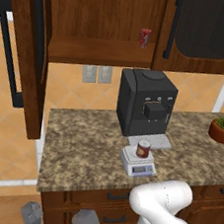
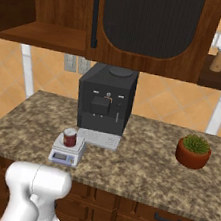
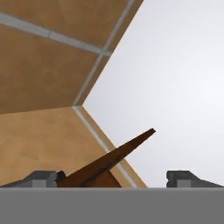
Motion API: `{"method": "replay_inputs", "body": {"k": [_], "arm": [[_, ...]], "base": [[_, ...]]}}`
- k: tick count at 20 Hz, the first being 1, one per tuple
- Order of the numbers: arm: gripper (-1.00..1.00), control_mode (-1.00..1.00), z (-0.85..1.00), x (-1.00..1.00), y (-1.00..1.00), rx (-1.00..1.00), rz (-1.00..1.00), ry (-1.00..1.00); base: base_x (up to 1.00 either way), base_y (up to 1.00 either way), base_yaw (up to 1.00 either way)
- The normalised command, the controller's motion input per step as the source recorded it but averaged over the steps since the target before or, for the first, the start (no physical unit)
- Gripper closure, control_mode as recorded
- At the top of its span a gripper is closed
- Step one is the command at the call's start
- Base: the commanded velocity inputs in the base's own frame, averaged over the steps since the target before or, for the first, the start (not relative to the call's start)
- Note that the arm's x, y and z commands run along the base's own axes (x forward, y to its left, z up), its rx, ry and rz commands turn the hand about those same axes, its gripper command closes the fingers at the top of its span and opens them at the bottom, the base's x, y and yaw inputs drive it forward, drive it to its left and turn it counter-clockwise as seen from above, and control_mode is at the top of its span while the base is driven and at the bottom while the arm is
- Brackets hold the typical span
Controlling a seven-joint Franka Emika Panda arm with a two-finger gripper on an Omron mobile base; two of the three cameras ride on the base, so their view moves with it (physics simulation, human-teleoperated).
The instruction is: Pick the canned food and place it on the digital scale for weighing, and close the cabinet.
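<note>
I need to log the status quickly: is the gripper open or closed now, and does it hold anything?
Gripper: open and holding nothing; a brown wooden edge shows between its fingertips.

End effector [image 3: 112, 179] fingers spread apart

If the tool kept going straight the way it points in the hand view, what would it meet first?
Probably nothing close. The open tool points past the thin brown edge, likely the cabinet door, toward a plain pale wall or ceiling. The edge lies near its left finger; depth is unclear.
</note>
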Motion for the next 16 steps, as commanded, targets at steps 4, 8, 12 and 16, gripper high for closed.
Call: {"method": "replay_inputs", "body": {"k": [4,8,12,16], "arm": [[-1.0,-1.0,-0.64,0.27,1.0,0.45,-0.16,0.01],[-1.0,-1.0,-0.61,0.41,1.0,0.59,-0.13,0.0],[-1.0,-1.0,-0.58,0.91,1.0,0.4,-0.06,0.04],[-1.0,-1.0,-0.85,1.0,0.39,0.03,0.0,0.03]], "base": [[0.0,0.0,0.0],[0.0,0.0,0.0],[0.0,0.0,0.0],[0.0,0.0,0.0]]}}
